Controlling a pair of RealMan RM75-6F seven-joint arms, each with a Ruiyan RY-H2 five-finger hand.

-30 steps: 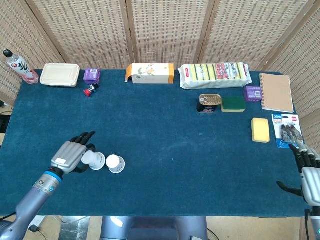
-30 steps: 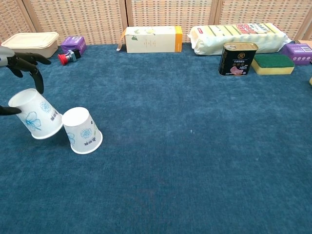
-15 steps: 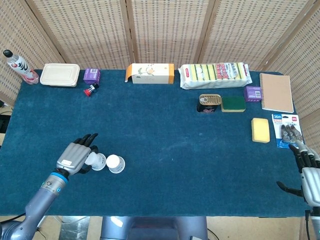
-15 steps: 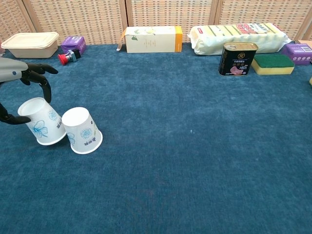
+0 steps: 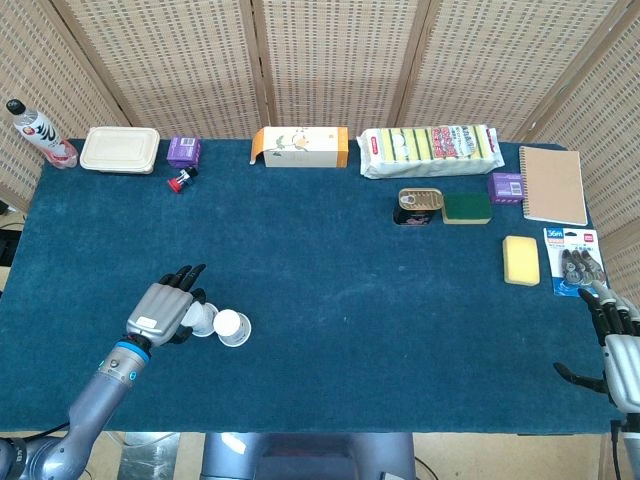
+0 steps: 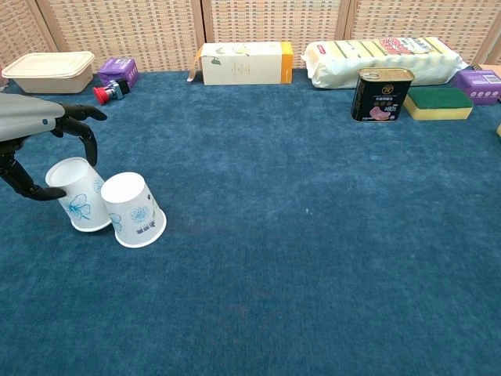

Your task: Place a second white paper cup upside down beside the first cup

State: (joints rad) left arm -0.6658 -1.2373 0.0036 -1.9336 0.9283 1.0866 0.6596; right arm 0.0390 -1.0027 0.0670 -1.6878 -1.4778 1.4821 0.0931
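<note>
Two white paper cups with blue flower prints stand upside down near the table's front left. The first cup (image 6: 135, 209) (image 5: 231, 327) sits on the blue cloth. The second cup (image 6: 78, 194) (image 5: 201, 321) is tilted left at its left side, touching it. My left hand (image 6: 37, 133) (image 5: 163, 309) holds this second cup from above and from the left, fingers curved around its upturned base. My right hand (image 5: 618, 340) rests at the table's front right corner, fingers spread, holding nothing.
Along the back edge lie a bottle (image 5: 38, 133), a food box (image 5: 120, 149), a purple box (image 5: 183, 151), a tea carton (image 5: 300, 146) and a sponge pack (image 5: 430, 149). A tin can (image 5: 418, 206), green sponge (image 5: 466, 208), yellow sponge (image 5: 521, 260) and notebook (image 5: 552, 185) occupy the right.
My left hand has carried the second cup rightward and down until it touches the first cup. The cup is less tilted than before. The right hand has not moved.
</note>
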